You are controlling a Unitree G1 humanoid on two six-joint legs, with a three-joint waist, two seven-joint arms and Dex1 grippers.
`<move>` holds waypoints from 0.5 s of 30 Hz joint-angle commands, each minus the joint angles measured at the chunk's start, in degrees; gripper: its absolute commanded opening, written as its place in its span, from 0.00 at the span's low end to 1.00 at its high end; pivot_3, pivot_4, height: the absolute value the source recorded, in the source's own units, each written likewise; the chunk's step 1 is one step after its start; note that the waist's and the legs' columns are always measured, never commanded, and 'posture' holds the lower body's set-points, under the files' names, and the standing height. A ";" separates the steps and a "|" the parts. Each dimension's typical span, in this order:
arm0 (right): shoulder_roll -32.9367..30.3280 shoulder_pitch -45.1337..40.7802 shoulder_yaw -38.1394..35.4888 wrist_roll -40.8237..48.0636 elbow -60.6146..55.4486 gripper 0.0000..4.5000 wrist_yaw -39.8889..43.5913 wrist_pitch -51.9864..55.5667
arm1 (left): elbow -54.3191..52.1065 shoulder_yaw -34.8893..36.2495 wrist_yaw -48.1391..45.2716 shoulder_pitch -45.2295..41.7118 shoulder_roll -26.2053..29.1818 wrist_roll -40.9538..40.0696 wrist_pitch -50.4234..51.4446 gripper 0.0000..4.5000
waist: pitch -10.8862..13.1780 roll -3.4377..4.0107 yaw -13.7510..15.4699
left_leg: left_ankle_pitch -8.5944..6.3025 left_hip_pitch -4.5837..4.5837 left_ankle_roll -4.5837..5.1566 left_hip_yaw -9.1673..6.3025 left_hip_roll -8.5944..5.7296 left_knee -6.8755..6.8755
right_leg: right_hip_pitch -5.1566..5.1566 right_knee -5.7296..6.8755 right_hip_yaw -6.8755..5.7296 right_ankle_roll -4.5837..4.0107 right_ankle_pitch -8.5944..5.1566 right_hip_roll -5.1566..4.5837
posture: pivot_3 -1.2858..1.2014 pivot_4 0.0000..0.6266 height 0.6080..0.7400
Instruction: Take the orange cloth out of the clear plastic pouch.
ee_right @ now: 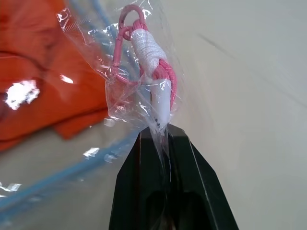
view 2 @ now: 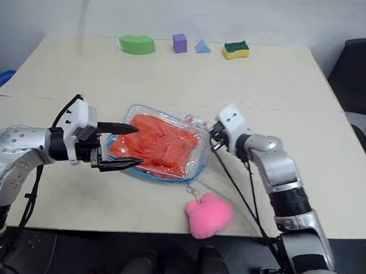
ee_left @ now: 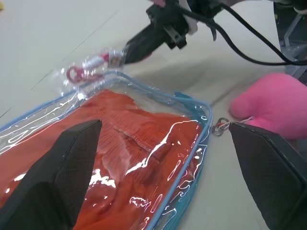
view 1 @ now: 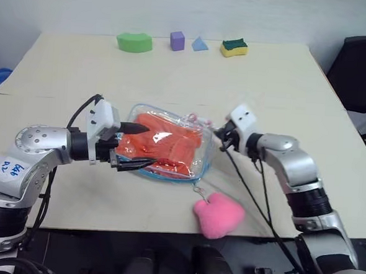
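The pouch [view 1: 170,145] lies flat mid-table with the cloth [view 1: 164,142] inside it, and the plush heart [view 1: 218,215] sits on its chain nearby. The left gripper [view 1: 137,146] is spread wide at the pouch's left end, one finger above and one below. The right gripper [ee_right: 160,139] is pinched shut on a small packet [ee_right: 144,72] with pink contents.

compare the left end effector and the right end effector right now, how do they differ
The left end effector is open, its black fingers spread at the clear plastic pouch; the right end effector is shut on the small clear packet of pink contents. The left holds nothing; the right pinches that film. Both sit at the pouch holding the orange cloth.
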 commanded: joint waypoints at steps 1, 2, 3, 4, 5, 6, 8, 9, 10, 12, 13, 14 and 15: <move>-7.29 3.59 -8.72 -1.39 1.05 0.01 -2.20 -0.25 | -1.20 -1.62 -0.33 -1.86 -1.64 -0.22 -0.94 1.00 | 0.00 -0.01 0.48 | -0.01 -0.01 0.02 0.00 -0.01 0.00 | 0.01 -0.03 0.00 0.00 0.00 -0.01 | 0.52 0.24 1.00; -8.87 5.03 -10.56 -1.33 1.46 0.01 -2.56 -0.04 | -1.21 -2.37 -0.41 -2.35 -2.27 -0.08 -1.02 1.00 | 0.00 -0.01 0.72 | -0.01 -0.02 0.03 0.00 -0.02 0.00 | 0.02 -0.05 0.00 0.01 0.00 -0.01 | 0.52 0.24 1.00; -10.35 6.53 -11.94 -1.46 1.91 0.01 -2.89 -0.09 | -1.20 -3.06 -0.46 -2.86 -2.90 0.05 -1.10 1.00 | 0.00 -0.01 0.92 | -0.02 -0.02 0.05 0.02 -0.03 0.00 | 0.02 -0.05 0.00 0.01 0.00 -0.01 | 0.52 0.24 1.00; -11.66 8.07 -12.92 -1.78 2.37 0.01 -3.18 -0.39 | -1.12 -3.66 -0.49 -3.42 -3.49 0.17 -1.19 1.00 | 0.00 -0.01 1.00 | -0.02 -0.02 0.06 0.04 -0.03 0.00 | 0.02 -0.06 0.02 0.01 0.01 0.00 | 0.52 0.24 1.00; -12.93 10.12 -14.41 -1.70 2.76 0.01 -3.28 -0.39 | -0.95 -4.47 -0.56 -4.21 -4.21 0.31 -1.37 1.00 | 0.00 -0.02 0.95 | -0.03 -0.02 0.06 0.07 -0.02 -0.01 | 0.02 -0.05 0.04 0.01 0.01 0.02 | 0.52 0.24 1.00; -13.64 11.75 -15.82 -1.28 3.03 0.01 -3.33 -0.08 | -0.71 -5.12 -0.69 -4.93 -4.79 0.46 -1.63 1.00 | 0.00 -0.02 0.83 | -0.02 -0.02 0.06 0.08 -0.02 0.00 | 0.02 -0.03 0.05 0.02 0.01 0.04 | 0.52 0.24 1.00; -14.29 14.58 -17.89 -0.57 2.62 0.06 -3.55 0.51 | 0.03 -6.09 -1.00 -6.31 -5.70 0.91 -2.07 1.00 | 0.01 -0.03 0.69 | 0.00 0.04 0.06 0.14 0.01 0.02 | 0.02 -0.01 0.13 0.02 0.01 0.12 | 0.52 0.24 1.00; -13.98 15.45 -19.07 0.30 2.07 0.12 -3.71 1.11 | 0.47 -6.36 -1.21 -6.81 -5.94 1.14 -2.22 1.00 | 0.01 -0.03 0.41 | 0.01 0.07 0.06 0.17 0.01 0.02 | 0.02 -0.01 0.15 0.02 0.01 0.13 | 0.52 0.24 1.00; -13.71 15.97 -19.86 0.86 1.64 0.17 -3.80 1.51 | 0.77 -6.51 -1.37 -7.11 -6.09 1.31 -2.33 1.00 | 0.01 -0.02 0.10 | 0.03 0.13 0.06 0.24 0.01 0.02 | 0.02 0.00 0.21 0.02 0.01 0.14 | 0.52 0.24 1.00; -13.51 17.03 -20.76 1.96 -0.17 0.32 -3.55 2.62 | 1.58 -6.64 -2.01 -7.49 -6.06 1.80 -2.84 1.00 | 0.01 -0.02 -0.42 | 0.07 0.19 0.06 0.27 0.01 0.01 | 0.02 0.07 0.29 0.02 0.01 0.15 | 0.52 0.24 1.00; -13.73 17.55 -20.95 2.43 -1.31 0.40 -3.10 3.06 | 2.13 -6.80 -2.43 -7.71 -5.90 2.25 -3.28 1.00 | 0.00 -0.02 -0.52 | 0.08 0.22 0.06 0.29 0.01 0.00 | 0.02 0.09 0.32 0.02 0.01 0.17 | 0.52 0.24 1.00; -13.98 17.94 -21.13 2.78 -2.23 0.48 -2.76 3.46 | 2.60 -6.93 -2.80 -7.87 -5.76 2.67 -3.69 1.00 | 0.00 -0.02 -0.57 | 0.08 0.29 0.06 0.32 0.01 -0.03 | 0.03 0.11 0.36 0.02 0.01 0.19 | 0.52 0.24 1.00; -14.58 18.29 -21.40 3.02 -3.04 0.56 -2.31 3.56 | 3.09 -6.90 -3.20 -7.87 -5.49 3.13 -4.15 1.00 | 0.01 -0.02 -0.56 | 0.08 0.31 0.06 0.32 0.03 -0.05 | 0.03 0.12 0.40 0.02 0.01 0.23 | 0.52 0.24 1.00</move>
